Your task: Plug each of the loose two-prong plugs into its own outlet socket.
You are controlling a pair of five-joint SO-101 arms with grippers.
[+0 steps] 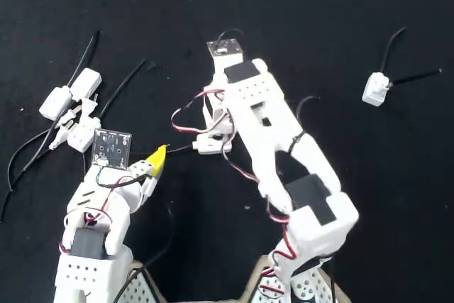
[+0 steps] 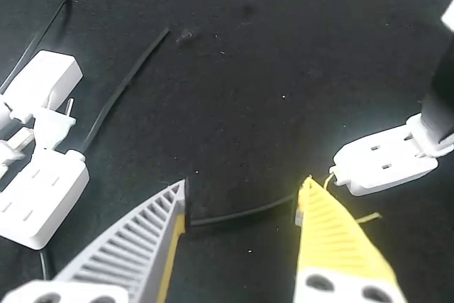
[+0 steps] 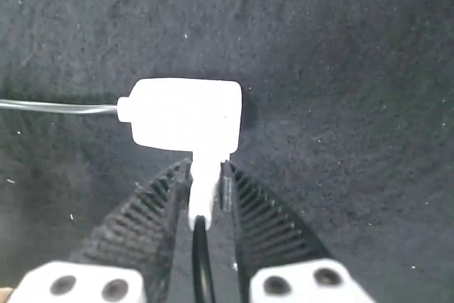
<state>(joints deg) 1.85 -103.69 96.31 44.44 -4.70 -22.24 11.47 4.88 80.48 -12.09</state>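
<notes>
**Q:** High view: what lies where?
**A:** A black bench (image 1: 340, 33) carries everything. The left arm (image 1: 92, 225) stands at the near-left corner, and the left jaws sit just beside a cluster of sockets (image 1: 71, 94), white blocks tangled with black leads. The right arm (image 1: 269, 125) stretches over the middle, with the right jaws at the centre socket (image 1: 209, 145). A far block (image 1: 374, 90), white with two dark leads, lies well apart at the far right. Whether it is a socket or a plug cannot be told.

**Q:** Left wrist view: how do the jaws stand?
**A:** The left jaws are spread wide and grip nothing. A black cord (image 2: 241, 212) lies on the bench between their tips. Two white sockets of the cluster flank a loose plug (image 2: 53, 125), whose two prongs are bare. The centre socket (image 2: 383, 157) rests on the opposite side.

**Q:** Right wrist view?
**A:** The right jaws are clamped on the held plug (image 3: 206, 182). Its front end touches the side of the centre socket (image 3: 184, 115), and its prongs are hidden. A plug lead (image 3: 201, 260) runs back between the jaws.
</notes>
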